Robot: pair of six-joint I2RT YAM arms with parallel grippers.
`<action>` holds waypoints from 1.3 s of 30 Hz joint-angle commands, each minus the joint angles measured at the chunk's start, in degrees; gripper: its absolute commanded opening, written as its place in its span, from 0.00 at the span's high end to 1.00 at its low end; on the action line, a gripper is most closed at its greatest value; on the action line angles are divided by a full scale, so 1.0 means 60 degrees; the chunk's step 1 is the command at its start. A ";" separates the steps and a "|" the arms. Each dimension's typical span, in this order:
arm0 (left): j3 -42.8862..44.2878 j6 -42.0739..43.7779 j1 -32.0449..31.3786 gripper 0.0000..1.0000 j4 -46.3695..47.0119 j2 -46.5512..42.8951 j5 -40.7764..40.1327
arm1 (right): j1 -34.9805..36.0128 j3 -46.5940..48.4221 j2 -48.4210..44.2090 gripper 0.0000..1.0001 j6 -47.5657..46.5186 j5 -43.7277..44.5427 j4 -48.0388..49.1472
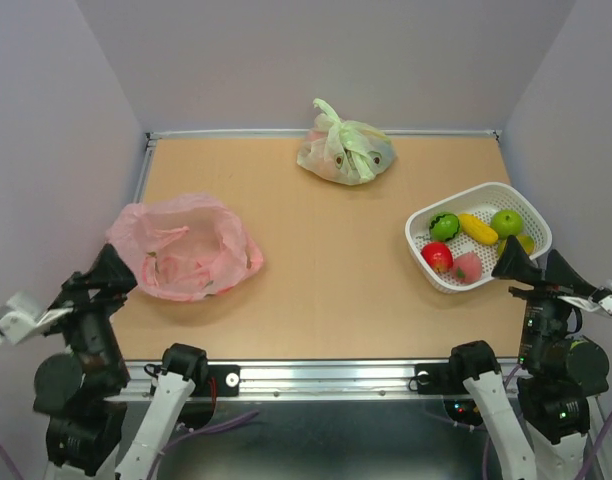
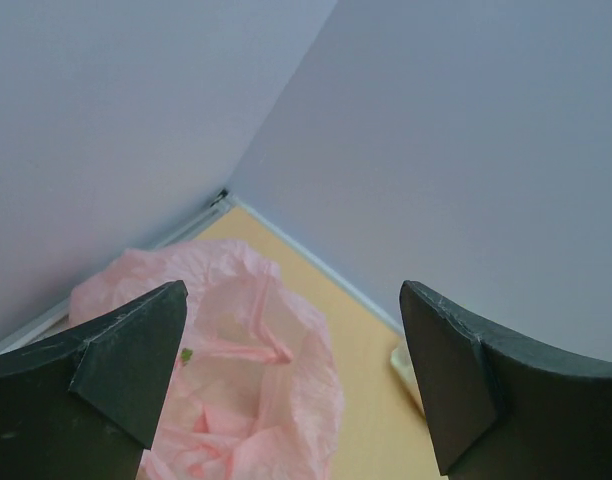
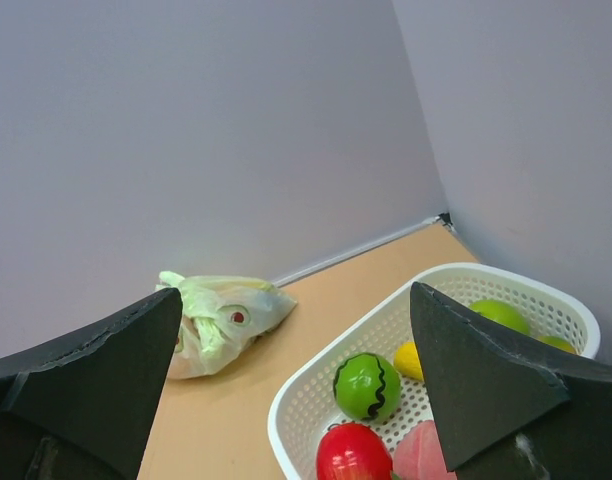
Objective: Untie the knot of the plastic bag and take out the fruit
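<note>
Looking down from the overhead camera, a tan table (image 1: 336, 290) fills the middle of the frame, with pale walls on three sides.

At centre left lies the pink bag (image 1: 186, 248), crumpled, its mouth spread wide and facing up. No knot shows on it. Its inside is mostly bare pink folds; the left wrist camera catches a tiny green speck there, too small to identify.

At centre right sits a white slotted basket (image 1: 483, 191), turned at an angle, well apart from the pink bag.

At top centre, against the back edge, a pale green bag (image 1: 344, 152) lies knotted shut with dark shapes showing through it.

The left gripper (image 2: 291, 290) hangs at the lower left, just beside the pink bag's near edge, fingers spread wide, holding nothing. The right gripper (image 3: 295, 292) hangs at the lower right, just beside the basket's near corner, also spread wide and holding nothing.

The fruit is all in the basket: a green apple (image 1: 506, 222), a red apple (image 1: 437, 257), a striped melon (image 1: 444, 226), a banana (image 1: 477, 228), a pink piece (image 1: 467, 266), and a yellow piece (image 1: 525, 243) partly hidden.
</note>
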 commanded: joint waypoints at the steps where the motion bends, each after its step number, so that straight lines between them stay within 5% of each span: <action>1: 0.0342 0.0219 0.0033 0.01 -0.0141 -0.1536 -0.0327 | -0.0041 0.0408 0.0017 0.00 -0.0395 -0.0761 -0.0680; 8: 0.0210 0.0293 0.0018 0.01 0.0241 -0.3620 -0.0710 | -0.0027 0.0028 0.0017 0.00 -0.0424 -0.0968 -0.0710; 39: -0.1635 0.0382 0.0018 0.05 0.1222 -0.3607 -0.0358 | -0.0027 -0.0778 -0.0203 0.00 0.0089 -0.1216 -0.0637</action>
